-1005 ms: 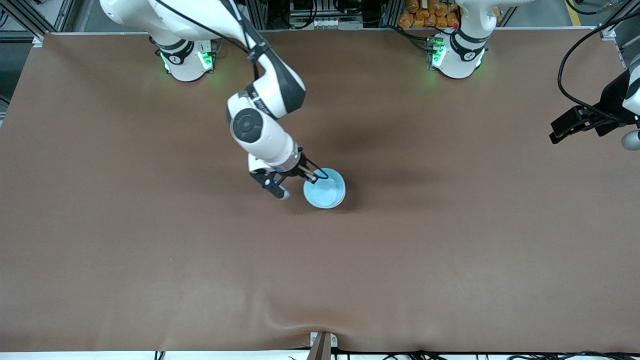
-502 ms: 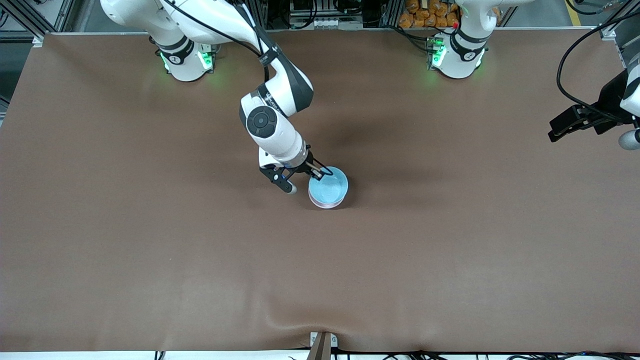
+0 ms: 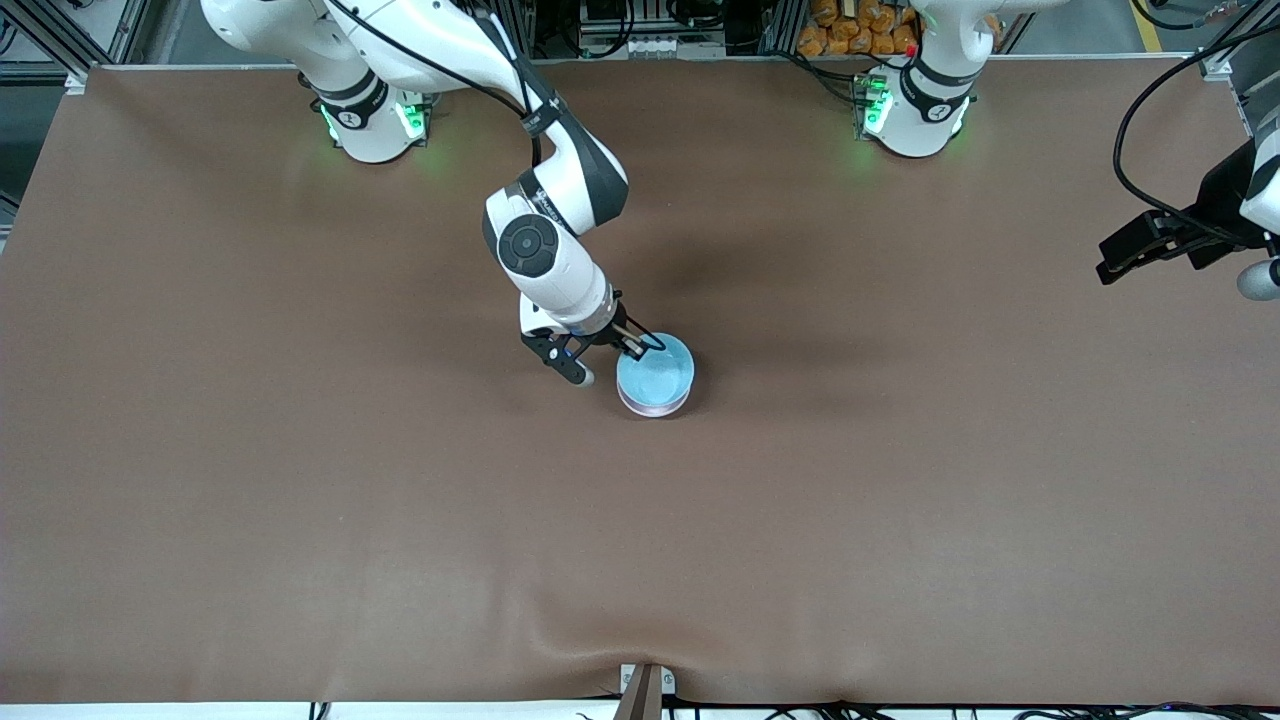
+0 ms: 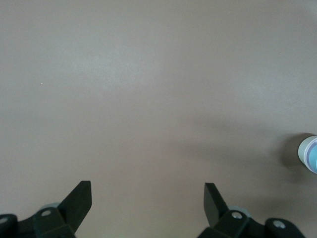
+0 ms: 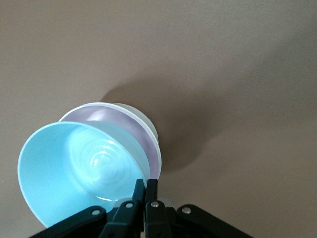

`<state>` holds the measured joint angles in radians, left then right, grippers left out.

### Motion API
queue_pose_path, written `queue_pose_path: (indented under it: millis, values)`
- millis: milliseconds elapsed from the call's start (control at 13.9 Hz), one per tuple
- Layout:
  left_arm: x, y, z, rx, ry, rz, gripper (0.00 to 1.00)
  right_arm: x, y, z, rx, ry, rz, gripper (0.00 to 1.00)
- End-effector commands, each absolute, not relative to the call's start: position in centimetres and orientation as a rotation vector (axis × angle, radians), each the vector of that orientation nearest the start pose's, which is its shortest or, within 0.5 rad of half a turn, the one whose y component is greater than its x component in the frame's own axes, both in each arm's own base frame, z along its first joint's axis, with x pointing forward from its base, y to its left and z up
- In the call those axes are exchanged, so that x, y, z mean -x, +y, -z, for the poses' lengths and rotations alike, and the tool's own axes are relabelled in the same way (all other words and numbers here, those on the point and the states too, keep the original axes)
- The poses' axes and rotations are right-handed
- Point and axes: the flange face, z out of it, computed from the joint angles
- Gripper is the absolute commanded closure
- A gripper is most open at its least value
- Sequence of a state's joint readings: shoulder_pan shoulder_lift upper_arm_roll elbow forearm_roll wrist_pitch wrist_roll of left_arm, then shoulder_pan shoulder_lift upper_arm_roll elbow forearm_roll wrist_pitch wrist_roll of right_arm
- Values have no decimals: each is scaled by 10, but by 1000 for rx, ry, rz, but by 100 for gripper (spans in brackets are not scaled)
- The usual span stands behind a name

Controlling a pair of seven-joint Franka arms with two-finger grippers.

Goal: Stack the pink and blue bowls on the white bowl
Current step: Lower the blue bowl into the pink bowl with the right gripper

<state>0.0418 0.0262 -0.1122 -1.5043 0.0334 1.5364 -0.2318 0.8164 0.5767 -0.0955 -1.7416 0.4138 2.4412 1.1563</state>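
Observation:
My right gripper (image 3: 632, 350) is shut on the rim of the light blue bowl (image 3: 656, 374) near the table's middle. In the right wrist view the blue bowl (image 5: 74, 168) leans tilted into the pink bowl (image 5: 106, 115), and my right gripper (image 5: 145, 186) pinches its wall. The pink bowl sits nested in the white bowl (image 5: 151, 128), of which only a thin outer edge shows. A pink rim (image 3: 650, 408) peeks out under the blue bowl. My left gripper (image 4: 147, 191) hangs open and holds nothing, over bare table at the left arm's end (image 3: 1130, 255).
The brown table cover (image 3: 300, 500) is bare around the bowl stack. The stack (image 4: 309, 154) shows small at the edge of the left wrist view. Black cables (image 3: 1150, 110) hang by the left arm.
My right gripper carried the blue bowl slightly toward the left arm's end and down onto the pink bowl, whose rim now shows beneath it. The left arm has stayed put.

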Motion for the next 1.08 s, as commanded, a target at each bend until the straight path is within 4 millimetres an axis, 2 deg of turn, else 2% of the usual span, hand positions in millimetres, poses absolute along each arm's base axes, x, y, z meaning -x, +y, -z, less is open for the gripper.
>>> queue_pose_path:
  millis: [0, 144, 215, 287, 359, 574, 718, 861, 1005]
  values:
    - [-553, -33, -640, 3118, -236, 23, 0, -506, 456, -253, 2698, 1037, -168, 100]
    - [-554, -33, -639, 3118, -236, 18, 0, -507, 457, -252, 2700, 1034, -163, 100]
    - [-554, -33, -639, 3118, -236, 18, 0, -507, 457, -253, 2705, 1026, -159, 70]
    - [-554, -33, -639, 3118, -236, 22, 0, -507, 457, -253, 2713, 1013, -156, 6]
    - [-554, -33, -639, 3118, -236, 23, 0, -507, 458, -255, 2709, 1011, -153, 0]
    - [-554, -34, -638, 3118, -233, 20, 0, -515, 453, -268, 2696, 1012, -149, 0]
    - [-554, -34, -637, 3118, -233, 18, 0, -525, 444, -289, 2667, 1018, -126, 0]
    - [-554, -34, -637, 3120, -233, 17, 0, -538, 423, -310, 2667, 1004, -137, 0]
    - [-554, -35, -637, 3120, -231, 17, 0, -556, 385, -343, 2690, 927, -165, 0]
